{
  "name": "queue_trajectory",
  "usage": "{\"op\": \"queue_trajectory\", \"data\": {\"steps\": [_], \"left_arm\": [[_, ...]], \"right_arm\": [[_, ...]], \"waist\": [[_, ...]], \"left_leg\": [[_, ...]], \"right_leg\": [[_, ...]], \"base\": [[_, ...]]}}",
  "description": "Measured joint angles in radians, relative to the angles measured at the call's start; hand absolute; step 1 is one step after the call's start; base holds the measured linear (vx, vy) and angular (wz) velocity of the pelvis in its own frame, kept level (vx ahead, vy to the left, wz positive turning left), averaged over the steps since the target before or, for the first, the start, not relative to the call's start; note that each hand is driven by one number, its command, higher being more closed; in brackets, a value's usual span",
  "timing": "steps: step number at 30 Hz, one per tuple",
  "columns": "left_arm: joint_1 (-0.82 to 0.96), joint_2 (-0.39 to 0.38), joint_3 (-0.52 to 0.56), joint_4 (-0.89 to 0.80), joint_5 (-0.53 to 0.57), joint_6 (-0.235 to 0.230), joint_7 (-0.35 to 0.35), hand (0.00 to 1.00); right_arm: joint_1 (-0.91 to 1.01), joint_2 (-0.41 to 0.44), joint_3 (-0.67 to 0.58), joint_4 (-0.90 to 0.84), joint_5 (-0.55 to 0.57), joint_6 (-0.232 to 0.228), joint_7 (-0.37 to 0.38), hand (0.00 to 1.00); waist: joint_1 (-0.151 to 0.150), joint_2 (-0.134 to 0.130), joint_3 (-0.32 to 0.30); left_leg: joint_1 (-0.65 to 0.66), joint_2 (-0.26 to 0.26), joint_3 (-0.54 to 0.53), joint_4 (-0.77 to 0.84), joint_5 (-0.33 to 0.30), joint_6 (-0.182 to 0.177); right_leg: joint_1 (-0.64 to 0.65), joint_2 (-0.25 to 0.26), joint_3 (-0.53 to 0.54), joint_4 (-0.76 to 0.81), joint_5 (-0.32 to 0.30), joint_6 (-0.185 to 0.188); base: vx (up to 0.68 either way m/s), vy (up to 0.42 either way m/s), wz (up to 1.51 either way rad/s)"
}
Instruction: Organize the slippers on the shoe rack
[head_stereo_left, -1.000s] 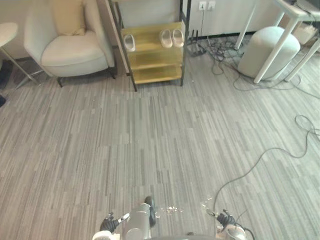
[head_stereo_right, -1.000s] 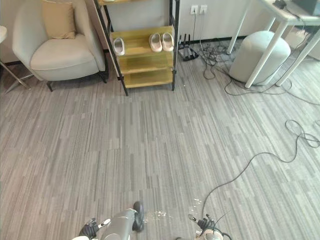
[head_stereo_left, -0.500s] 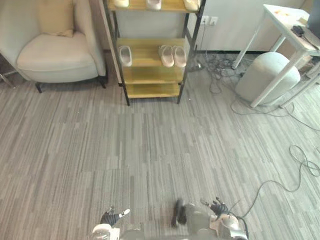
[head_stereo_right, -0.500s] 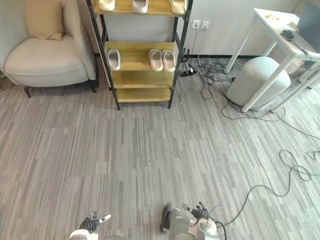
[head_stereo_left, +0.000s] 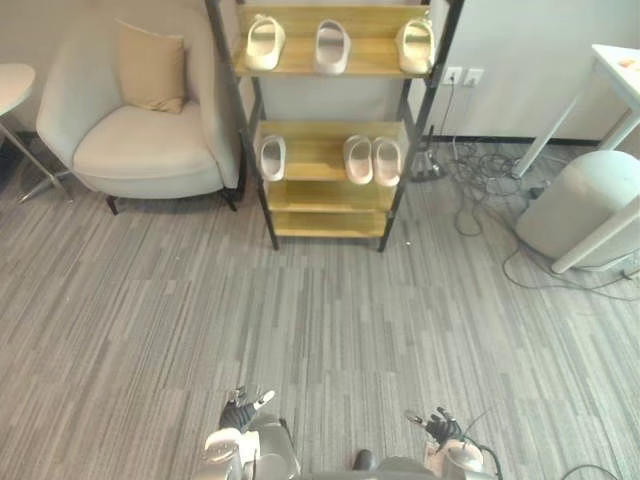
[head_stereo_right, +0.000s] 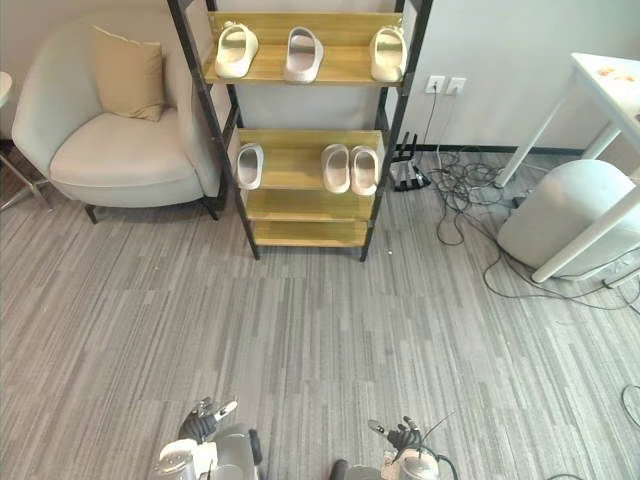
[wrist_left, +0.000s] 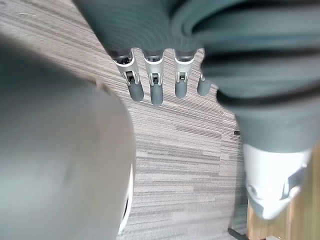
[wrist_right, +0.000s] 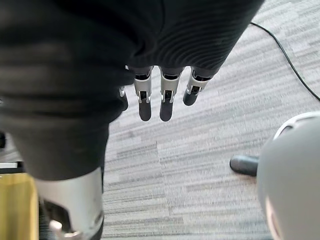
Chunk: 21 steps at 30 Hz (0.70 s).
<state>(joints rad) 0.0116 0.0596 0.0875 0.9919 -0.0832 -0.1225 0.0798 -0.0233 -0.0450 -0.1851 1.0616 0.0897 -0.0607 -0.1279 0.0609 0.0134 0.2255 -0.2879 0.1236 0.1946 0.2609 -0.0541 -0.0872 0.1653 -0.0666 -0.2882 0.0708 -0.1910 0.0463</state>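
Note:
A black-framed shoe rack (head_stereo_left: 392, 190) with wooden shelves stands against the far wall. Its top shelf carries three pale slippers (head_stereo_left: 331, 45), spaced apart. On the shelf below lie a single slipper (head_stereo_left: 272, 157) at the left and a pair (head_stereo_left: 372, 160) side by side at the right. The two lowest shelves (head_stereo_left: 330, 196) are bare. My left hand (head_stereo_left: 240, 413) hangs low at the bottom of the view, fingers (wrist_left: 155, 90) straight and holding nothing. My right hand (head_stereo_left: 440, 427) hangs beside it, fingers (wrist_right: 165, 100) likewise straight and empty. Both are far from the rack.
A cream armchair (head_stereo_left: 150, 145) with a tan cushion (head_stereo_left: 150, 70) stands left of the rack. A white round pouf (head_stereo_left: 590, 205) and a white table leg (head_stereo_left: 600, 235) are at the right. Cables (head_stereo_left: 480, 185) lie on the grey floor by the wall.
The camera has shifted: the rack now sits closer and nearer the centre, with its top shelf fully in view. Both hands stay low and empty.

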Motion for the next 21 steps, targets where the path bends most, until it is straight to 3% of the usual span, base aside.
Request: {"op": "queue_trajectory", "data": {"steps": [1,2,3,5,6,7,8,9,12,13,14,15,16,17,18,19,20,21], "left_arm": [[-0.002,0.005,-0.006,0.01,-0.004,0.0,0.003,0.0],[-0.009,0.023,-0.009,0.013,-0.001,0.001,0.002,0.0],[-0.012,0.028,-0.009,0.013,-0.001,0.001,0.001,0.0],[-0.022,0.042,-0.009,0.019,-0.001,0.002,-0.002,0.0],[-0.021,0.042,-0.012,0.029,0.0,0.005,-0.002,0.0],[-0.02,0.043,-0.019,0.034,-0.001,0.006,-0.002,0.0],[-0.02,0.054,-0.04,0.041,0.0,0.007,-0.003,0.0],[-0.019,0.072,-0.063,0.055,0.001,0.021,-0.003,0.0],[-0.016,0.08,-0.078,0.062,0.001,0.023,-0.002,0.0],[-0.016,0.078,-0.077,0.062,0.001,0.023,-0.002,0.0],[-0.017,0.068,-0.079,0.063,0.001,0.024,-0.001,0.0],[-0.017,0.066,-0.079,0.063,0.001,0.024,-0.001,0.0],[-0.017,0.061,-0.087,0.063,0.001,0.024,-0.001,0.0],[-0.006,0.062,-0.087,0.063,0.002,0.024,-0.002,0.0],[0.002,0.063,-0.083,0.061,-0.003,0.023,-0.002,0.0],[0.008,0.07,-0.08,0.06,-0.001,0.022,0.001,0.0],[0.01,0.059,-0.063,0.077,0.001,0.024,0.004,0.0],[0.011,0.055,-0.061,0.08,0.002,0.022,0.003,0.0]], "right_arm": [[-0.003,0.006,0.003,0.02,0.0,0.0,-0.002,0.0],[-0.012,0.026,0.01,0.021,-0.001,-0.001,0.001,0.0],[-0.014,0.031,0.01,0.019,-0.001,-0.001,0.001,0.0],[-0.015,0.039,0.01,0.019,-0.002,-0.002,0.001,0.0],[-0.016,0.041,0.011,0.019,-0.003,-0.007,0.002,0.0],[-0.015,0.042,0.013,0.019,-0.003,-0.008,0.003,0.0],[-0.012,0.044,0.024,0.02,-0.004,-0.008,0.006,0.0],[-0.017,0.041,0.025,0.013,-0.005,-0.008,0.009,0.0],[-0.007,0.031,0.032,0.017,-0.008,-0.008,0.009,0.0],[-0.009,0.029,0.032,0.014,-0.009,-0.009,0.009,0.0],[-0.015,0.012,0.032,0.009,-0.008,-0.009,0.01,0.0],[-0.016,0.009,0.032,0.009,-0.008,-0.009,0.01,0.0],[-0.017,-0.004,0.031,0.007,-0.008,-0.009,0.01,0.0],[-0.012,-0.01,0.032,0.008,-0.008,-0.007,0.009,0.0],[-0.006,-0.01,0.032,0.009,-0.008,-0.007,0.01,0.0],[0.004,-0.006,0.032,0.009,-0.007,-0.007,0.009,0.0],[-0.004,-0.016,0.032,0.015,-0.005,-0.006,0.011,0.0],[-0.008,-0.019,0.032,0.015,-0.005,-0.005,0.01,0.0]], "waist": [[0.004,-0.008,-0.006],[-0.002,-0.047,-0.012],[-0.001,-0.057,-0.012],[0.005,-0.07,-0.013],[0.009,-0.064,-0.015],[0.007,-0.065,-0.016],[0.005,-0.067,-0.016],[-0.005,-0.082,-0.021],[-0.014,-0.08,-0.022],[-0.015,-0.073,-0.025],[-0.02,-0.049,-0.021],[-0.021,-0.046,-0.02],[-0.024,-0.03,-0.011],[-0.028,-0.029,-0.01],[-0.028,-0.034,-0.013],[-0.027,-0.053,-0.023],[-0.021,-0.031,-0.033],[-0.021,-0.02,-0.038]], "left_leg": [[0.03,-0.03,0.001,-0.061,0.092,0.066],[0.024,-0.06,0.006,-0.041,0.059,0.084],[0.019,-0.066,0.006,-0.02,0.043,0.085],[0.02,-0.063,0.018,0.094,-0.064,0.102],[0.058,-0.053,0.033,0.12,-0.125,0.105],[0.077,-0.054,0.038,0.117,-0.145,0.103],[0.12,-0.065,0.043,0.109,-0.178,0.093],[0.186,-0.082,0.046,0.091,-0.194,0.105],[0.29,-0.082,0.032,0.03,-0.207,0.107],[0.312,-0.072,0.017,0.009,-0.206,0.107],[0.338,-0.04,-0.015,-0.019,-0.206,0.106],[0.342,-0.035,-0.018,-0.02,-0.206,0.106],[0.364,-0.012,-0.029,-0.032,-0.206,0.1],[0.397,0.004,-0.042,-0.04,-0.209,0.061],[0.409,0.007,-0.042,-0.042,-0.213,0.051],[0.439,0.001,-0.046,-0.044,-0.233,0.017],[0.485,0.032,-0.057,-0.051,-0.26,-0.024],[0.484,0.045,-0.055,-0.046,-0.25,-0.038]], "right_leg": [[0.022,-0.011,0.026,-0.016,-0.017,0.032],[0.03,-0.042,0.024,-0.021,-0.011,0.034],[0.034,-0.049,0.025,-0.02,-0.011,0.034],[0.033,-0.073,0.043,0.077,-0.019,0.048],[-0.044,-0.097,0.084,0.294,-0.03,0.066],[-0.08,-0.112,0.095,0.39,-0.027,0.072],[-0.163,-0.146,0.109,0.595,-0.024,0.103],[-0.23,-0.182,0.076,0.769,-0.05,0.098],[-0.28,-0.191,-0.061,0.759,-0.103,0.037],[-0.31,-0.173,-0.109,0.684,-0.115,0.018],[-0.36,-0.121,-0.143,0.517,-0.108,0.007],[-0.365,-0.115,-0.143,0.499,-0.105,0.004],[-0.383,-0.085,-0.14,0.388,-0.068,0.0],[-0.392,-0.06,-0.135,0.219,0.048,-0.008],[-0.39,-0.057,-0.13,0.165,0.096,-0.011],[-0.391,-0.056,-0.116,0.068,0.222,-0.024],[-0.384,-0.031,-0.106,0.101,0.319,-0.089],[-0.392,-0.023,-0.105,0.118,0.308,-0.092]], "base": [[0.45,0.181,-0.06],[0.35,0.136,0.0],[0.35,0.126,0.15],[0.4,0.189,-0.11],[0.42,0.228,-0.34],[0.43,0.231,-0.38],[0.39,0.154,-0.17],[0.32,0.112,-0.06],[0.42,0.031,0.27],[0.48,-0.092,0.46],[0.4,-0.093,0.43],[0.4,-0.138,0.48],[0.43,-0.175,0.46],[0.53,-0.228,0.49],[0.47,-0.214,0.44],[0.5,-0.248,0.14],[0.48,-0.227,0.03],[0.54,-0.287,-0.05]]}}
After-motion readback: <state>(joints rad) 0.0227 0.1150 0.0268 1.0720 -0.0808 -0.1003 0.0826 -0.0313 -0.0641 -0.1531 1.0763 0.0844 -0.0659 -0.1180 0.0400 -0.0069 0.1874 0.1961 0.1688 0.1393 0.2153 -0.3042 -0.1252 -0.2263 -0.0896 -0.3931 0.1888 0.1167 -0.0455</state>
